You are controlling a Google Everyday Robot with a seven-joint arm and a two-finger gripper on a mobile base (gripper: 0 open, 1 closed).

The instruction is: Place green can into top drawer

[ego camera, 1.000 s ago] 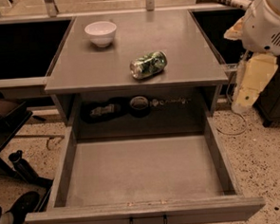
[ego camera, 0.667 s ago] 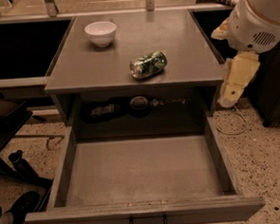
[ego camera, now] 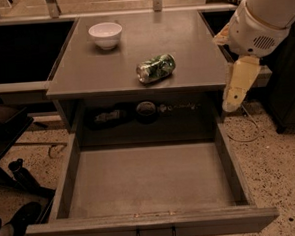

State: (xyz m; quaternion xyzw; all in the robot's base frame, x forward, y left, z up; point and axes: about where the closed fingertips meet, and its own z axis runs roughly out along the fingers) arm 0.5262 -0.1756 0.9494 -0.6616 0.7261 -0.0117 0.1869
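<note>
On the cabinet top the green can lies sideways; the top drawer sits open below; the gripper hangs beside the right edge, open or closed I cannot tell

1. I see the green can lying sideways on the table, white bowl behind.
2. The top drawer stands open below.
3. My claw hangs beside the table's right edge.
</note>
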